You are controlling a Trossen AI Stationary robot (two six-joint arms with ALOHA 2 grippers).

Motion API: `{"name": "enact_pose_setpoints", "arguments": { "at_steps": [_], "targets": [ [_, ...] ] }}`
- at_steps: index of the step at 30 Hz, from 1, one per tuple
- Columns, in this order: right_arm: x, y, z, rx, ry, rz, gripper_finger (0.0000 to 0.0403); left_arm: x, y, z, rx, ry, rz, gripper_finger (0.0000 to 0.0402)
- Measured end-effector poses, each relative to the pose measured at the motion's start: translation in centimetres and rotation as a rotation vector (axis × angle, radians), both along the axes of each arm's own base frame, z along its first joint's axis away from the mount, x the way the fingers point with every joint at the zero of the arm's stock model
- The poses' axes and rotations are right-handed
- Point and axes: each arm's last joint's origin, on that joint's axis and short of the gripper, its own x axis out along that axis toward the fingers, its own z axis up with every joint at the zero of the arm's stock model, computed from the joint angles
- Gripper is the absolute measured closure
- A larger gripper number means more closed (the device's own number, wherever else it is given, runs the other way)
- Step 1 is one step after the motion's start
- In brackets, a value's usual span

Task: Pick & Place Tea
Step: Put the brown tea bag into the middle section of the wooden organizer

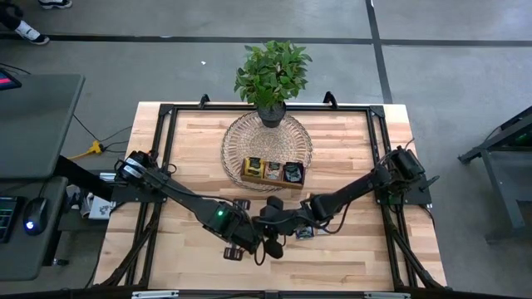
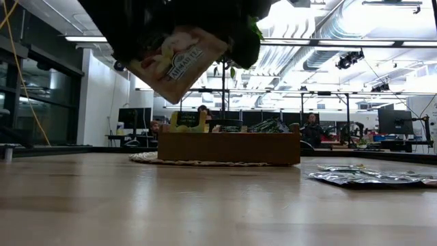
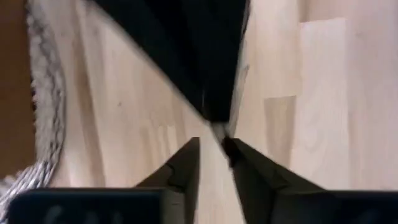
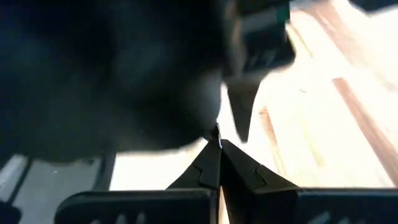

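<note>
A pinkish-peach tea sachet (image 2: 179, 60) with a printed label hangs tilted above the near middle of the table, below both dark grippers. My right gripper (image 4: 218, 152) is shut on it. My left gripper (image 3: 212, 149) stands open, pointing steeply down, its fingertips on either side of the sachet's thin edge (image 3: 218, 132); whether they touch it I cannot tell. In the high view the two grippers (image 1: 259, 242) (image 1: 273, 226) meet in front of the wooden tray (image 1: 273, 173). The tray holds sachets in its compartments. Other sachets (image 2: 369, 178) lie flat on the table. My right gripper pinches the sachet's thin edge (image 4: 216, 132) between its two fingertips, slanting down from the table's right side. The sachet hangs tilted below the grippers, lifted clear of the table. The grippers hide which edge of it is held.
The tray sits on a round woven mat (image 1: 241, 133) beside a potted plant (image 1: 273, 75) at the table's far middle. A loose sachet (image 1: 305, 232) lies just right of the grippers. Bare wood lies to the near left and right.
</note>
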Motion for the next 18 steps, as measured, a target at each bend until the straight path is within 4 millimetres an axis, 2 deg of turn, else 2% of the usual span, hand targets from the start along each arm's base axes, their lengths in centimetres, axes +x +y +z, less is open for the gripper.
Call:
{"name": "enact_pose_setpoints", "arguments": {
  "at_steps": [4,8,12,15,18],
  "targets": [
    [-0.4,0.2,-0.3,-0.021,0.03,-0.055,0.0402,-0.5,0.5,0.1,0.065,0.01,0.063,0.027],
    [-1.3,0.4,-0.8,-0.025,0.015,-0.135,0.0403,-1.6,1.3,1.0,0.084,-0.044,0.132,0.0246],
    [-3.9,0.0,-1.3,0.019,-0.095,-0.257,0.0403,-3.0,2.0,1.7,0.031,-0.164,0.18,0.0243],
    [-6.3,-0.5,-2.0,0.061,-0.227,-0.338,0.0403,-4.5,2.1,2.0,-0.071,-0.324,0.196,0.0243],
    [-8.3,-1.3,-2.7,0.1,-0.333,-0.401,0.0403,-5.7,2.0,1.1,-0.19,-0.458,0.207,0.0243]
  ]
}}
